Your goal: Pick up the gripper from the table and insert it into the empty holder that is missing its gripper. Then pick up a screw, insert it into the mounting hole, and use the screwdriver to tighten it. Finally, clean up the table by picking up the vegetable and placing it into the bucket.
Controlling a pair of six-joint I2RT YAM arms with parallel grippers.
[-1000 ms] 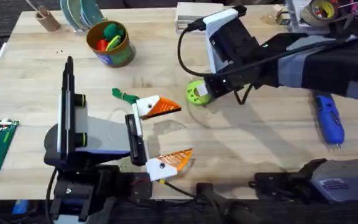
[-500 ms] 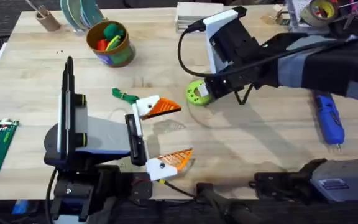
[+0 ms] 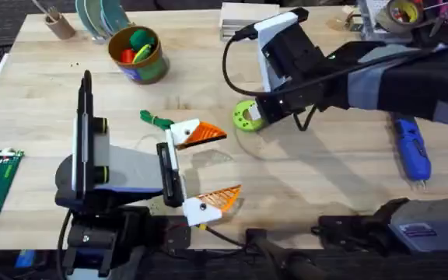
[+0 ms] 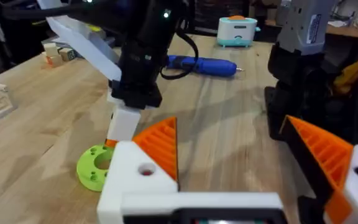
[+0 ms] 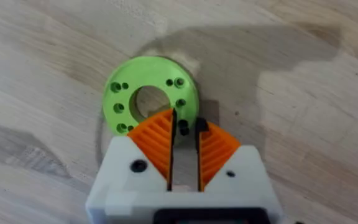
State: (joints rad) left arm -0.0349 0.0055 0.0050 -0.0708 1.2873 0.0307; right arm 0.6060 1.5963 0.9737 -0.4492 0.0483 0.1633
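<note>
Over the last second nothing shifted: your right hand (image 5: 184, 134) stayed at the bright green round disc with holes (image 3: 246, 115) near the middle of the light wooden surface (image 3: 317, 167), its orange pads nearly together around something small and dark, likely a screw. Your left hand (image 3: 208, 167) stayed wide open. The blue pen-shaped screwdriver (image 3: 411, 148) lay near the right edge, and the thin dark-green toy vegetable (image 3: 155, 119) was left of centre.

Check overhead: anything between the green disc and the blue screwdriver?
Overhead: only the right arm's dark links over bare table between disc and screwdriver.
</note>
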